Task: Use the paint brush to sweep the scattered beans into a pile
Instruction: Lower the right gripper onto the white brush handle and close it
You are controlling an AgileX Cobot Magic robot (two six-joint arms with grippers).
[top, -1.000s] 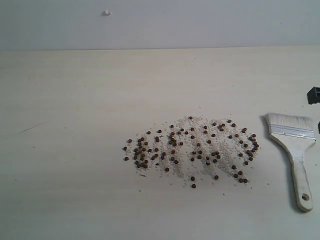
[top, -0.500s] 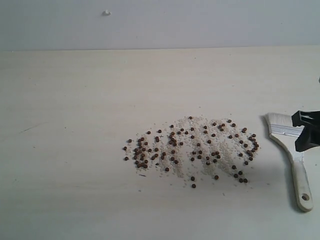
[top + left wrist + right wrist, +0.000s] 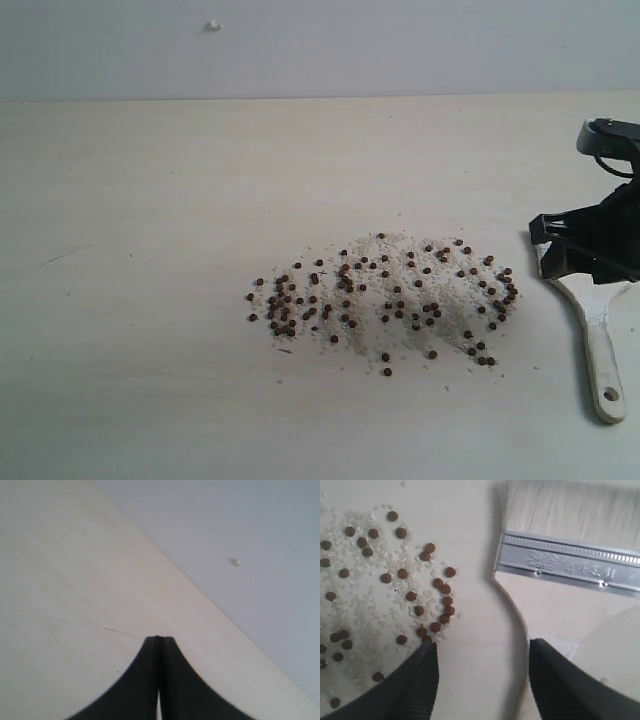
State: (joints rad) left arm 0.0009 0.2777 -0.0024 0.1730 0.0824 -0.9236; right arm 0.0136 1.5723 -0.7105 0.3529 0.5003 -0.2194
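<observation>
While left jaws press together, right jaws hang spread over the paint brush (image 3: 570, 565).

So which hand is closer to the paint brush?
Right. The right hand is open directly over the paint brush; the left hand is shut over the table elsewhere, no brush in its view.

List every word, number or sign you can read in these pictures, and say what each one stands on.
Stamped characters on the silver ferrule of the paint brush: too blurred to read.
No other writing shows in any view.
</observation>
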